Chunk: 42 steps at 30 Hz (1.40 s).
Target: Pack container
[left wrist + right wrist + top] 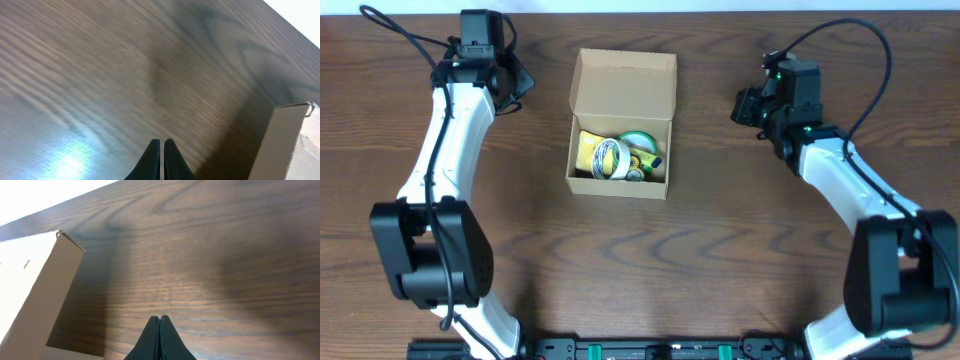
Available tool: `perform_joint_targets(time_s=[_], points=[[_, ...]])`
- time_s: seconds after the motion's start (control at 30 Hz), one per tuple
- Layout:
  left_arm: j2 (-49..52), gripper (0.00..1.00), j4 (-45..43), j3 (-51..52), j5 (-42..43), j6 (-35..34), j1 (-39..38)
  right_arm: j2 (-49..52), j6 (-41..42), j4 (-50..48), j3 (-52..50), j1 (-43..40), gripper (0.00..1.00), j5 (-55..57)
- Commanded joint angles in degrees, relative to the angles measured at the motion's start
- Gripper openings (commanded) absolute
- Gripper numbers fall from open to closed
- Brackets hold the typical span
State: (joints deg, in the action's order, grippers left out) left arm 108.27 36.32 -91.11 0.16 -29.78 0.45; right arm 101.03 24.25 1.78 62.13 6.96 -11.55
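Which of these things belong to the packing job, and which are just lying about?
Job: cardboard container, lid open; yellow pad, white roll and other small items already inside; left gripper and right gripper, both shut, holding nothing.
Lying about: nothing loose that I can see, only the wooden table.

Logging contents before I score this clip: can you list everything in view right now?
container: one, tan cardboard, mid-table toward the far edge, flap lid open
yellow item: one, yellow, inside the container on its left side; kind unclear
white roll: one, white ring, inside the container, middle
green-edged roll: one, white with a green rim, inside the container, beside the white roll
dark item: one, dark, inside the container on its right side; too small to identify
table: one, dark brown wood
left arm: one, white and black, left of the container
right arm: one, white and black, right of the container
left hand: one, black, shut, empty
right hand: one, black, shut, empty
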Motion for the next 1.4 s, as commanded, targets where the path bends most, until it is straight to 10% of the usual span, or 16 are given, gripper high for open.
perform_joint_targets(time_s=[0.0, 0.5, 1.37], points=[[2.3, 0.05, -1.8, -0.9, 9.9, -0.2, 1.6, 3.6, 7.3, -2.3, 0.8, -1.4, 0.01, -8.2], [17.9, 0.06, -11.3, -0.9, 47.1, -0.8, 4.8, 16.1, 25.4, -19.9, 0.8, 0.0, 0.01, -22.0], [21.0, 0.06, -23.5, -0.9, 66.4, -3.7, 3.9, 24.3, 31.8, -33.1, 9.9, 6.6, 0.01, -26.7]])
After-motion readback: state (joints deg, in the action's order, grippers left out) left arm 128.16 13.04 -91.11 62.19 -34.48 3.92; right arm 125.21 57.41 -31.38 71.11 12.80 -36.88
